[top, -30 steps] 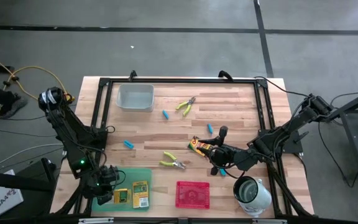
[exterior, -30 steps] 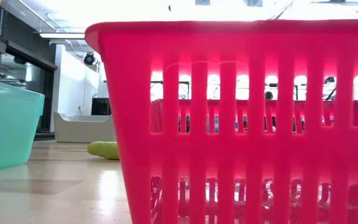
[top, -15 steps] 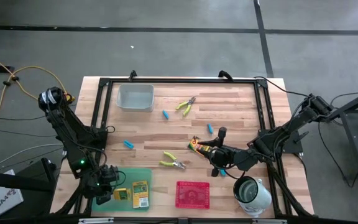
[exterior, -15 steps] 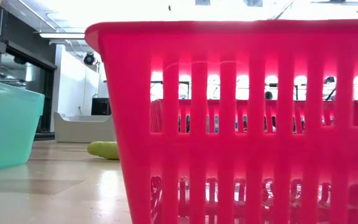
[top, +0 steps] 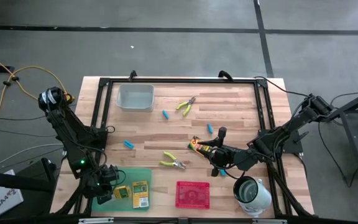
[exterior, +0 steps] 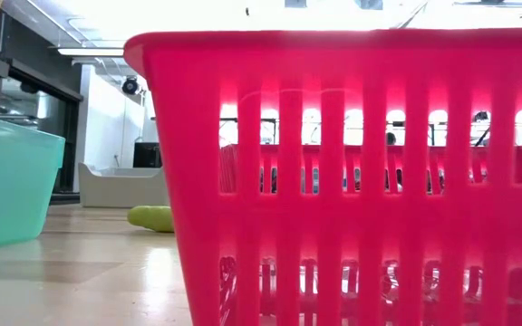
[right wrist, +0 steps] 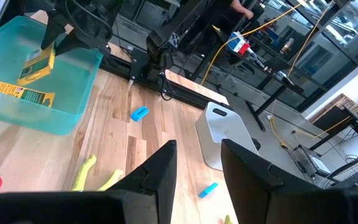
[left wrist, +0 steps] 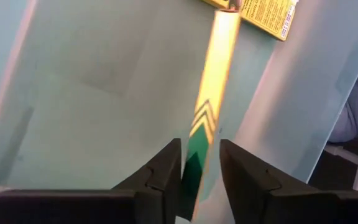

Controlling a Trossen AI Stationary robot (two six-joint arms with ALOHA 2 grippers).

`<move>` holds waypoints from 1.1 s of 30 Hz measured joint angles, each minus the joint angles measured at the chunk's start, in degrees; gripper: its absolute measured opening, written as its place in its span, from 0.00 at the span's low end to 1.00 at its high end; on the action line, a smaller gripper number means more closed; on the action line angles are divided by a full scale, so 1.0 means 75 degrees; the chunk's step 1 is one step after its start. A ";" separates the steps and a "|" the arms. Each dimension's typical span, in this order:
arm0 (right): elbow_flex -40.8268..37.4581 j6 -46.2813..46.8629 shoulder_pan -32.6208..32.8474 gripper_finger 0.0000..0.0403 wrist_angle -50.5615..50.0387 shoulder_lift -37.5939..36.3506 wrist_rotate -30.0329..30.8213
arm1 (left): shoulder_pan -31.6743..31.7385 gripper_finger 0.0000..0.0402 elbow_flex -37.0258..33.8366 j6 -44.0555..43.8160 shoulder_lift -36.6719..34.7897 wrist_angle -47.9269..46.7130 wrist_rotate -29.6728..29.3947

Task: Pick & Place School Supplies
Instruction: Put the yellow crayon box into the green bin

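Crayon boxes: two are sitting in the green tray, one being released by the left end effector, one flat. The third, right of that tray, is near the right end effector, whose fingers are standing apart, empty.

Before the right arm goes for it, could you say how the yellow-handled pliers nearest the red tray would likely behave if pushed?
The pliers lie flat on the wooden table, so they would probably slide rather than roll or tip. They look stiff. Their handles are splayed apart, so a nudge on one could pivot the tool instead of moving it straight.
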 joint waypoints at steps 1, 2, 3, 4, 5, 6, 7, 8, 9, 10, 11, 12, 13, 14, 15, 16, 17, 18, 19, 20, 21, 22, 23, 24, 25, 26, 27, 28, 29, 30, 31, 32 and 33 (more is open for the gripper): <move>0.0000 0.0001 0.0000 0.29 0.0000 0.0000 0.0000 | 0.0000 0.29 0.0000 0.0001 0.0000 -0.0001 -0.0004; 0.0000 0.0001 0.0000 0.29 0.0000 0.0000 0.0000 | 0.0000 0.31 0.0000 0.0013 0.0001 -0.0016 -0.0011; 0.0000 0.0001 0.0000 0.29 0.0000 0.0000 0.0000 | 0.0000 0.33 0.0000 0.0035 0.0002 -0.0059 -0.0019; 0.0000 0.0001 0.0000 0.29 -0.0003 0.0000 0.0000 | 0.0000 0.34 0.0000 0.0044 0.0001 -0.0143 -0.0023; 0.0000 0.0001 0.0000 0.29 0.0000 0.0000 0.0000 | 0.0000 0.36 0.0000 0.0063 0.0002 -0.0235 -0.0023; 0.0000 0.0001 0.0000 0.29 -0.0003 0.0000 0.0000 | 0.0000 0.37 0.0000 0.0075 0.0003 -0.0331 -0.0023; 0.0000 0.0001 0.0000 0.29 -0.0003 0.0000 0.0000 | 0.0000 0.38 0.0000 0.0180 0.0003 -0.0433 -0.0020; 0.0000 0.0001 0.0000 0.29 -0.0003 0.0000 0.0000 | 0.0000 0.39 0.0000 0.0301 0.0002 -0.0515 -0.0021; 0.0000 0.0001 0.0000 0.29 -0.0002 0.0000 0.0000 | 0.0000 0.39 0.0000 0.0449 0.0003 -0.0596 -0.0028; 0.0000 0.0001 0.0000 0.29 -0.0003 0.0000 0.0000 | 0.0000 0.40 0.0000 0.0590 0.0001 -0.0683 -0.0047; 0.0000 0.0001 0.0000 0.29 -0.0003 0.0000 0.0000 | 0.0009 0.40 0.0000 0.0728 0.0001 -0.0779 -0.0079; 0.0000 0.0001 0.0000 0.29 -0.0003 0.0000 0.0000 | 0.0031 0.40 0.0000 0.0884 0.0001 -0.0867 -0.0137; 0.0000 0.0001 0.0000 0.29 -0.0003 0.0000 0.0000 | 0.0069 0.40 0.0000 0.1057 0.0002 -0.0947 -0.0209; 0.0000 0.0001 0.0000 0.29 -0.0003 0.0000 0.0000 | 0.0126 0.40 0.0000 0.1208 0.0001 -0.1013 -0.0301; 0.0000 0.0001 0.0000 0.29 -0.0003 0.0000 0.0000 | 0.0189 0.40 0.0000 0.1329 0.0003 -0.1055 -0.0396; 0.0000 0.0001 0.0000 0.29 -0.0003 0.0000 0.0000 | 0.0272 0.40 0.0000 0.1485 0.0003 -0.1089 -0.0496; 0.0000 0.0001 0.0000 0.29 -0.0003 0.0000 0.0000 | 0.0369 0.40 0.0000 0.1676 0.0003 -0.1084 -0.0559; 0.0000 0.0001 0.0000 0.29 -0.0003 0.0000 0.0000 | 0.0483 0.39 0.0000 0.1852 0.0003 -0.1068 -0.0625; 0.0000 0.0001 0.0000 0.29 -0.0005 0.0000 0.0000 | 0.0607 0.39 0.0000 0.1985 0.0001 -0.1052 -0.0657; 0.0000 0.0001 0.0000 0.29 -0.0009 0.0000 0.0000 | 0.0735 0.38 0.0000 0.2119 -0.0007 -0.1018 -0.0675; 0.0000 -0.0003 0.0000 0.29 -0.0013 0.0000 0.0011 | 0.0866 0.38 0.0000 0.2245 -0.0011 -0.0968 -0.0724; 0.0000 -0.0006 0.0000 0.29 -0.0027 0.0000 0.0028 | 0.1024 0.37 0.0000 0.2389 -0.0019 -0.0899 -0.0786; 0.0000 -0.0009 0.0000 0.29 -0.0038 0.0000 0.0041 | 0.1184 0.37 0.0000 0.2557 -0.0037 -0.0809 -0.0833; 0.0000 -0.0011 0.0000 0.29 -0.0042 0.0000 0.0085 | 0.1349 0.37 0.0000 0.2722 -0.0060 -0.0710 -0.0848; 0.0000 -0.0017 0.0000 0.29 -0.0044 0.0000 0.0178 | 0.1536 0.37 0.0000 0.2827 -0.0111 -0.0641 -0.0842; 0.0000 -0.0022 0.0000 0.29 -0.0044 0.0000 0.0302 | 0.1728 0.37 0.0000 0.2898 -0.0168 -0.0581 -0.0807; 0.0000 -0.0026 0.0000 0.29 -0.0044 0.0000 0.0462 | 0.1941 0.37 0.0000 0.2963 -0.0238 -0.0473 -0.0674; 0.0000 -0.0028 0.0000 0.29 -0.0047 0.0000 0.0608 | 0.2135 0.37 0.0000 0.2988 -0.0322 -0.0356 -0.0590; 0.0000 -0.0059 -0.0014 0.29 -0.0044 0.0000 0.0707 | 0.2316 0.37 0.0000 0.3033 -0.0419 -0.0250 -0.0462; 0.0000 -0.0079 -0.0037 0.29 -0.0046 0.0000 0.0788 | 0.2492 0.37 0.0000 0.3156 -0.0522 -0.0132 -0.0425; 0.0000 -0.0086 -0.0062 0.29 -0.0047 0.0000 0.0817 | 0.2637 0.37 0.0000 0.3358 -0.0619 0.0043 -0.0418; 0.0000 -0.0086 -0.0094 0.29 -0.0047 0.0000 0.0803 | 0.2766 0.37 0.0000 0.3638 -0.0714 0.0237 -0.0422; 0.0000 -0.0086 -0.0130 0.29 -0.0047 0.0000 0.0780 | 0.2889 0.37 0.0000 0.3917 -0.0816 0.0406 -0.0409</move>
